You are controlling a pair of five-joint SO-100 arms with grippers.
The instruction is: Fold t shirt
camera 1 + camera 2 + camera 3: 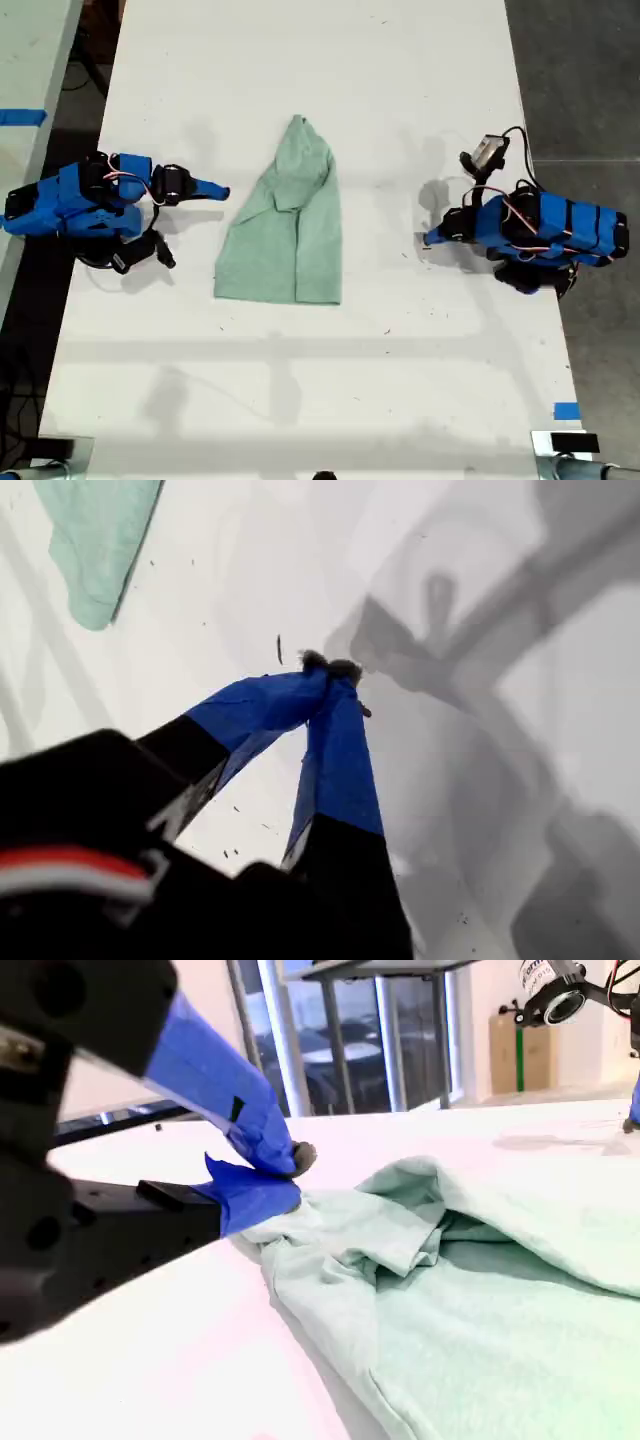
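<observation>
The pale mint-green t shirt (290, 230) lies crumpled on the white table (400, 380), its pointed end toward the far edge and its wide hem nearer the camera. My second gripper (222, 190) is at the exterior view's left, shut and holding nothing, its tips a short way from the shirt's edge. In the second wrist view the t shirt (480, 1290) fills the area just past my second gripper (292, 1168). My first gripper (430, 238) is at the exterior view's right, shut and angled down at bare table. In the first wrist view my first gripper (330, 670) is well apart from the t shirt (95, 540).
A small camera (488, 152) stands up on wires from the first arm and also shows as the camera (550, 990) in the second wrist view. Blue tape (566, 410) marks the table's near corner at the exterior view's right. A second table (25, 60) stands at that view's left.
</observation>
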